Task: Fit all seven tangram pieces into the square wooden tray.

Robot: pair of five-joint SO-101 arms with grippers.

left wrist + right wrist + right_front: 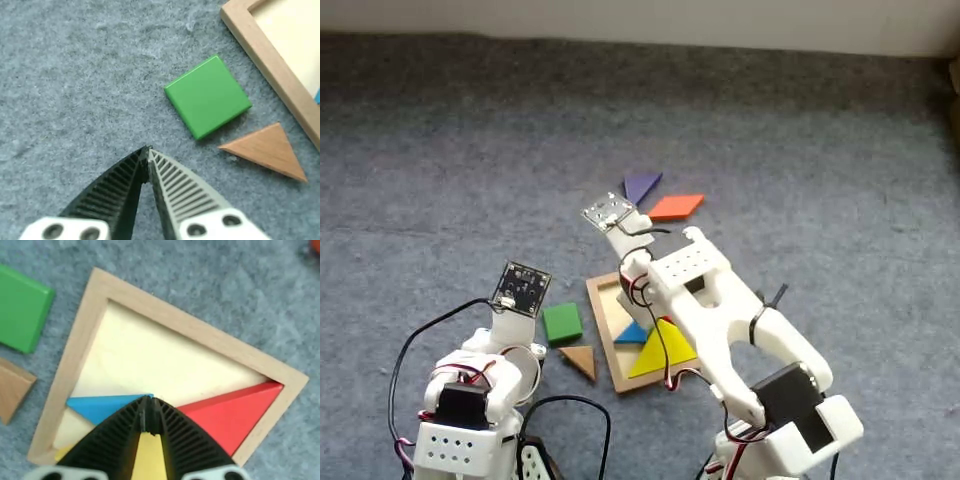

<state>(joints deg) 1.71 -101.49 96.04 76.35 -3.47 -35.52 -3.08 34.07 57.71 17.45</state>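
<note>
Mid-fill: blue triangle [102, 405], yellow triangle [660, 352] and red triangle [235, 415] seated in wooden tray [79, 345].
Right pincer [150, 402] closed, empty, over tray.
Left pincer [147, 152] closed, empty, near green square [207, 96] just outside tray.
Next, likely: open left pincer, grasp square.

Grey carpet [440, 150] runs up to a pale wall [720, 20] behind.
</note>
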